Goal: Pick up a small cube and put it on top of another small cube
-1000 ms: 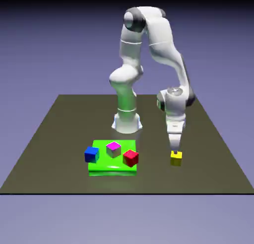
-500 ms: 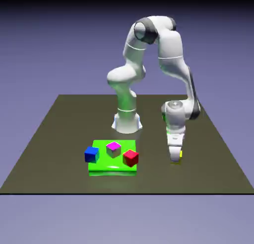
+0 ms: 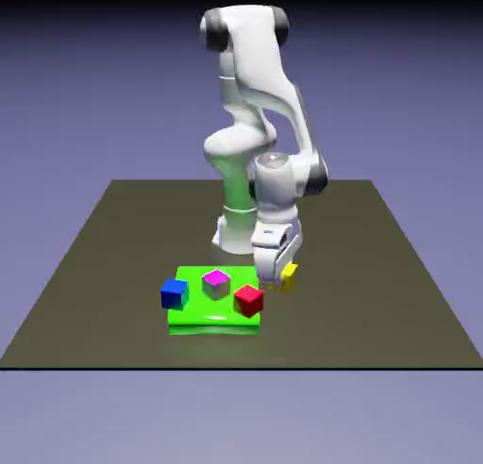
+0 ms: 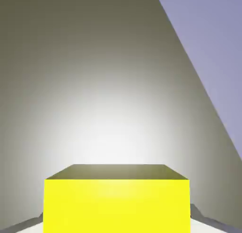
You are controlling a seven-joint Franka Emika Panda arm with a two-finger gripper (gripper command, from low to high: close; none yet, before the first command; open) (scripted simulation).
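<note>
The small yellow cube [image 3: 290,275] is clamped in my gripper [image 3: 280,281], which is shut on it and carries it a little above the table. It hangs just to the exterior view's right of the red cube [image 3: 248,300]. In the hand view the yellow cube [image 4: 117,203] fills the bottom between the fingers, whose grey tips [image 4: 204,219] barely show beside it. The dark tabletop lies beyond it there.
A bright green pad [image 3: 215,321] lies on the table with three cubes on it: blue [image 3: 174,292] at the left, magenta [image 3: 216,283] in the middle, red at the right. The robot base [image 3: 241,231] stands behind the pad.
The gripper closed on the yellow cube, lifted it off the table and swung it toward the exterior view's left, up to the red cube and the green pad.
</note>
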